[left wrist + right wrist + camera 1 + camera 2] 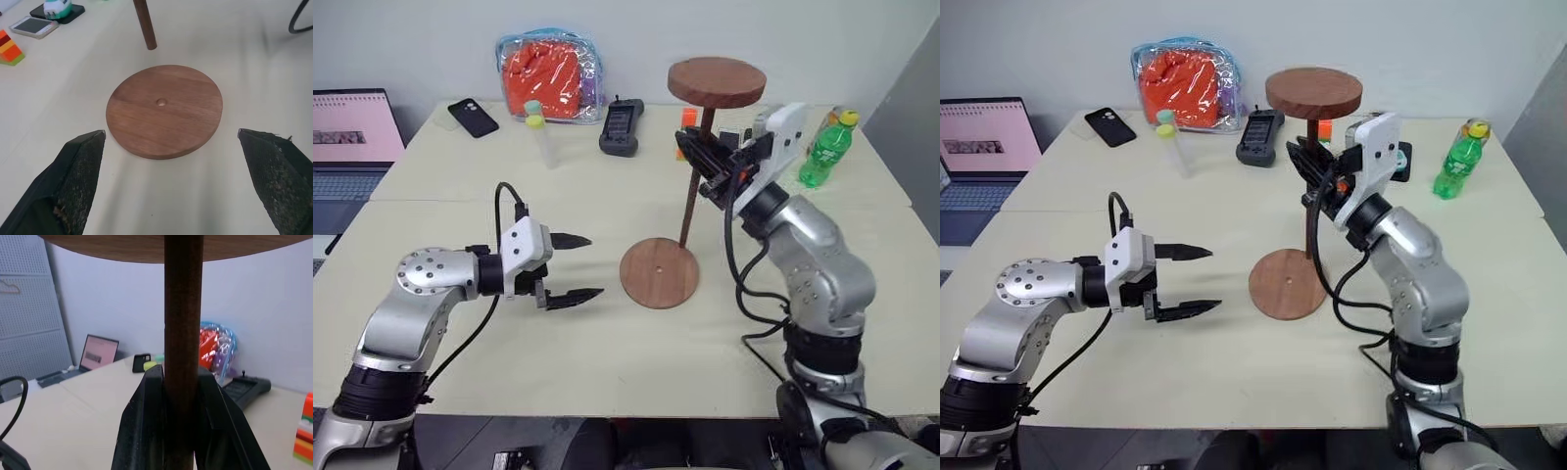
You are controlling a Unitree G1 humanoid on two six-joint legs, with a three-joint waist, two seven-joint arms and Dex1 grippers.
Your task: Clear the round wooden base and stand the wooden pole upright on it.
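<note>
We have the wooden pole (pixel 694 191) clamped in the right gripper (pixel 703 160), its black fingers (pixel 146 431) pressed against the rod on both sides partway up. The pole is held nearly upright with its fixed smaller disc (pixel 716 81) at the top and its bare end pointing down. That bare end hangs just beyond the far edge of the round wooden base (pixel 658 272); from the left wrist view it appears to be apart from the base, though we cannot tell whether it clears the table (pixel 607 352) or touches it.

The base lies flat on the table between our two arms, nothing resting on it, its small centre hole (pixel 160 102) plainly showing. So the clearing part looks finished, and we judge the step in hand to be bringing the pole over the base to seat it.

Our left gripper (pixel 574 266) hovers beside the base on its left, jaws spread wide and holding nothing, pointed toward the disc.

The next move, as we read it, calls for shifting the pole's lower end toward us until it sits over the centre hole, straightening the slight lean, then lowering it into the hole. The left gripper seems placed to steady the base if it slides. With the disc end up, the pole is top-heavy, so release should wait until it stands firm.
</note>
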